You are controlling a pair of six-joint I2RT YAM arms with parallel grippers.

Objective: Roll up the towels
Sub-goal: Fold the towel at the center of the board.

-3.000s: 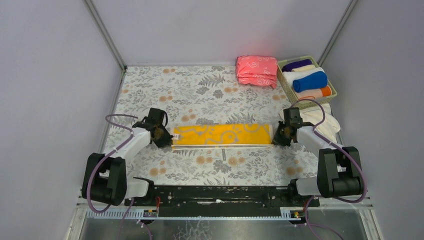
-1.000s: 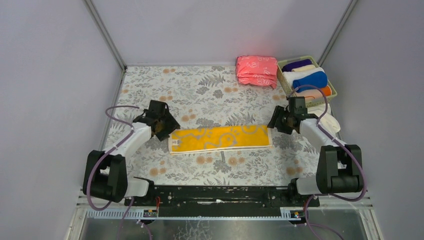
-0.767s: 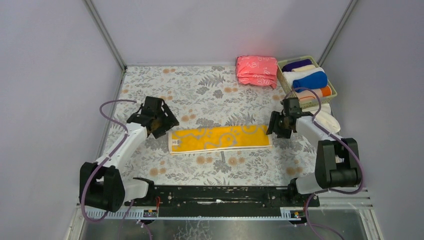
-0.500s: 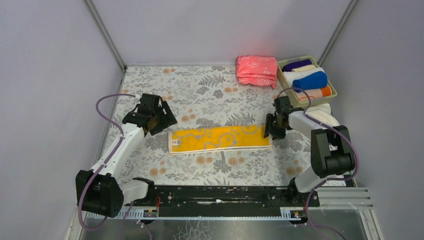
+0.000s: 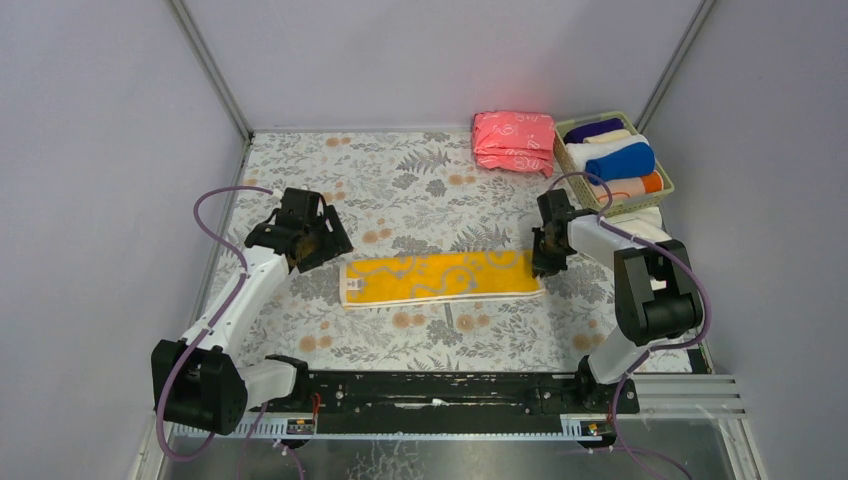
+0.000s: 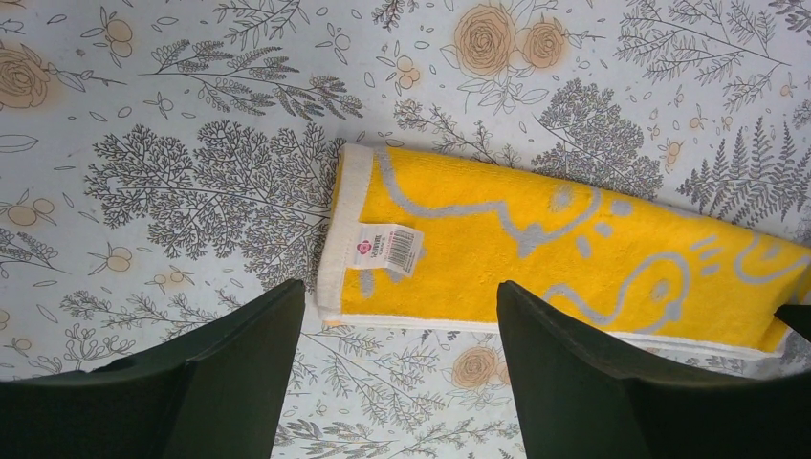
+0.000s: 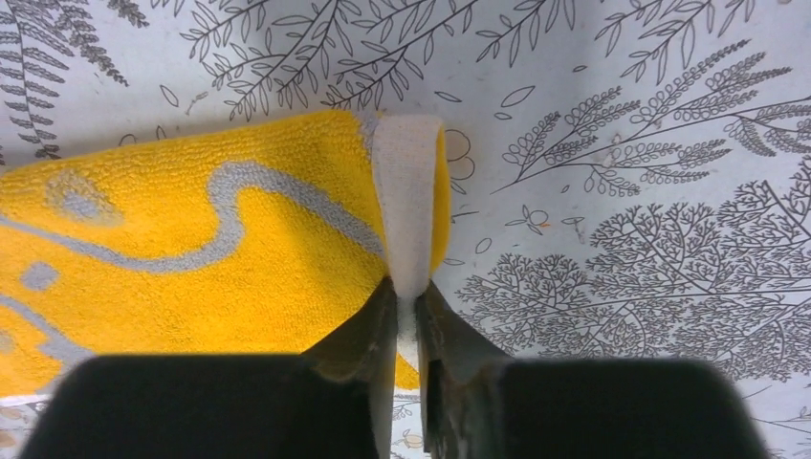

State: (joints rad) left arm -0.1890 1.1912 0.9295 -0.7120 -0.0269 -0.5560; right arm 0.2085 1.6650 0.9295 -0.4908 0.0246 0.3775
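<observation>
L arm & R arm white w/ blk joints, purple cables, L claw & R claw blk

Top view: the right hand sits right over the yellow towel's end, so you can't see the grip from there. The cream towels at the right of the bench are half behind the right arm.

Right wrist view: the towel runs off the left edge, and the lower bit of its white hem disappears between the fingers.

Left wrist view: the towel's far end is cut by the right edge. Its near edge goes behind a finger of the left hand. The label is too small to read.
</observation>
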